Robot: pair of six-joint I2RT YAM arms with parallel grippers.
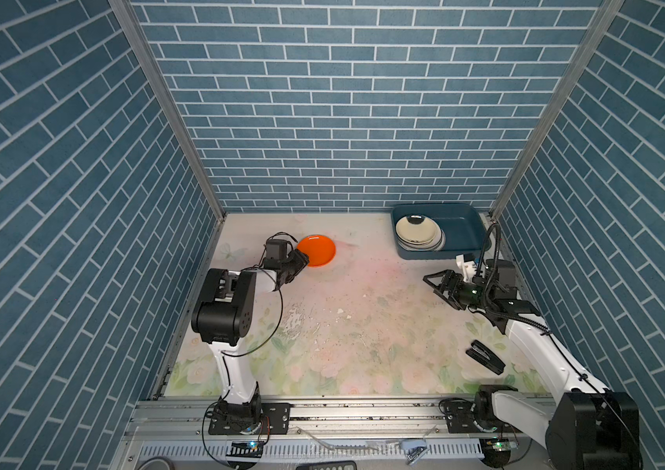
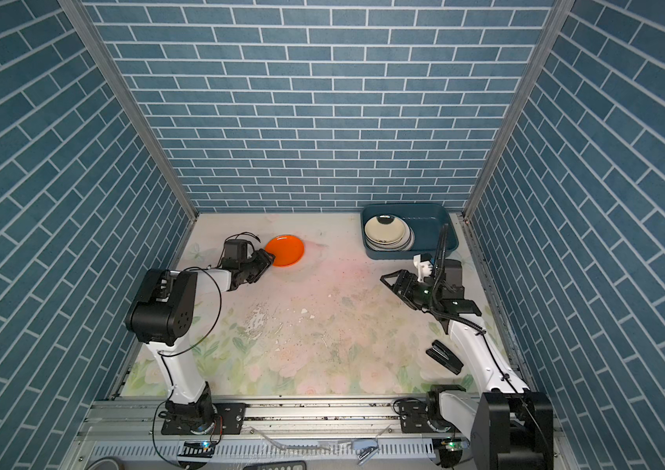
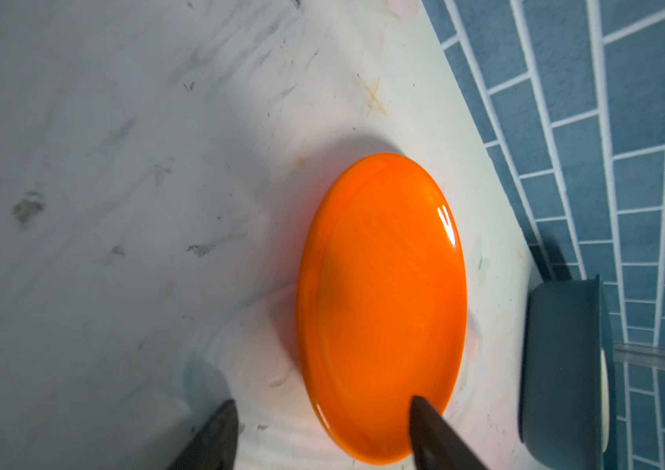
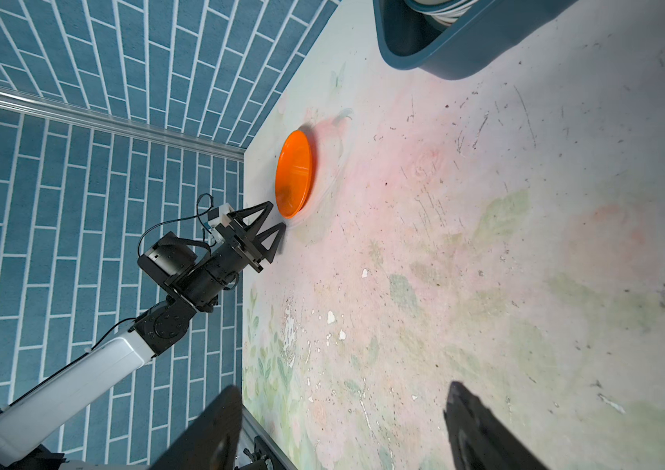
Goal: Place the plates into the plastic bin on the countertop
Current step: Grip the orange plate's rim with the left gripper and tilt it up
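Close to the near right corner of the worktop (image 1: 363,325) lies a black stapler (image 1: 485,357), set slantwise just beside the right arm (image 1: 526,337). Farther in along the right edge, the right jaws hang over the worktop, spread wide and empty, pointing toward the left edge. The right wrist view shows both tips well apart, with only scuffed floral print between them.

Toward the far left corner, the left arm (image 1: 221,303) reaches to an orange plate (image 1: 316,251). The plate is round, plain and glossy with a shallow raised rim. It lies flat and face up on the worktop, and being round it has no long axis. The left jaws are partly open and straddle its near left rim. In the left wrist view one fingertip (image 3: 432,431) sits over the plate's face. The other is over the worktop outside the rim with a gap to it, so nothing is gripped.

In the far right corner stands the bin (image 1: 424,255), dark teal with rounded corners, its long axis along the far edge. Its left half holds a stack of plates (image 1: 416,228). The top one is cream with a black brush mark at its far rim. Those beneath are pale with dark rim lines and are stepped out toward the right. Any print on them is hidden.
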